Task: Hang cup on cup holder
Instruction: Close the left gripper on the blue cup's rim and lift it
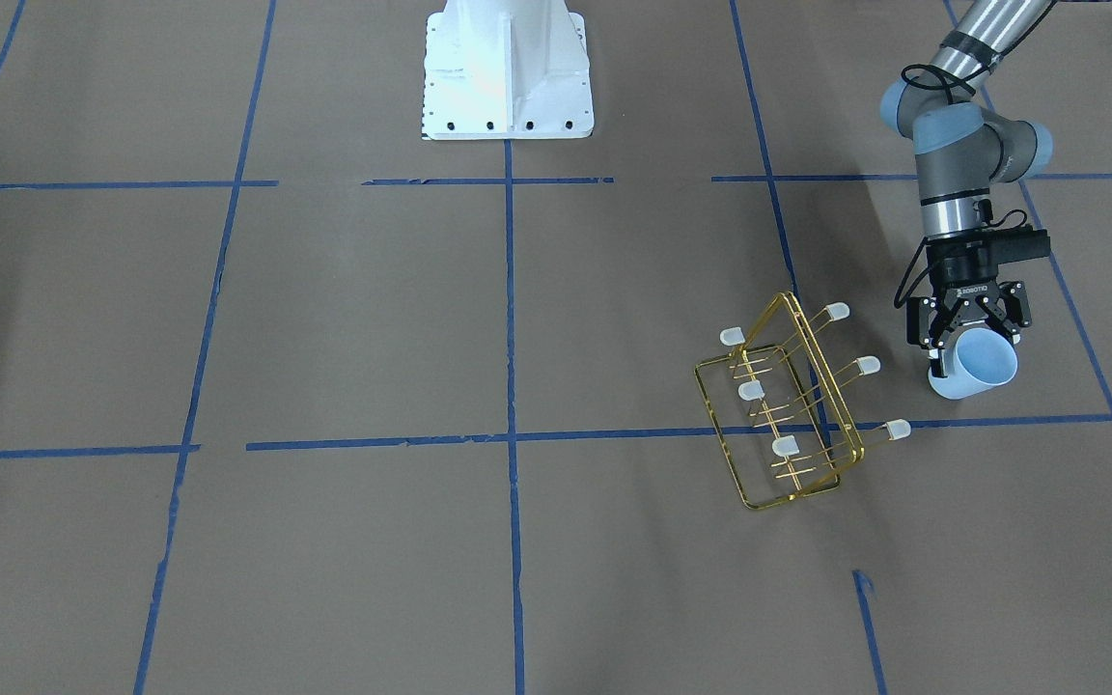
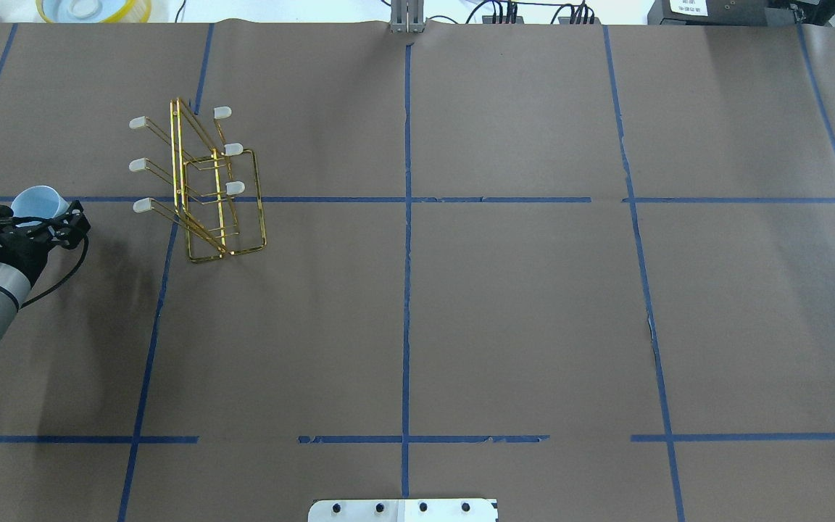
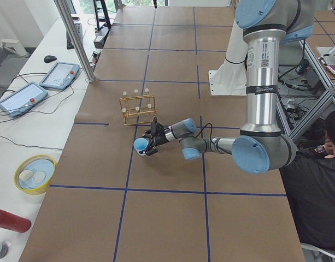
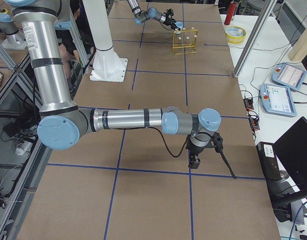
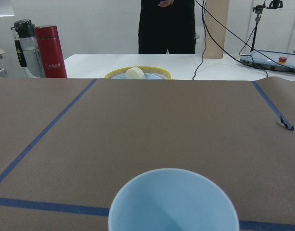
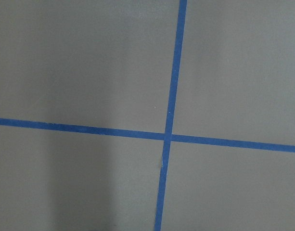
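Observation:
The cup is a pale blue tumbler at my left gripper, which is open. The cup's mouth points up, and it fills the bottom of the left wrist view. The cup holder is a gold wire rack with white-capped prongs; it stands on the table, apart from the cup, toward the table's middle. In the overhead view the cup is left of the rack. My right gripper shows only in the exterior right view, far from both, and it is open.
A yellow bowl and a red bottle stand beyond the table's far edge. The robot's white base is at the middle of the table's near edge. Blue tape lines cross the brown tabletop.

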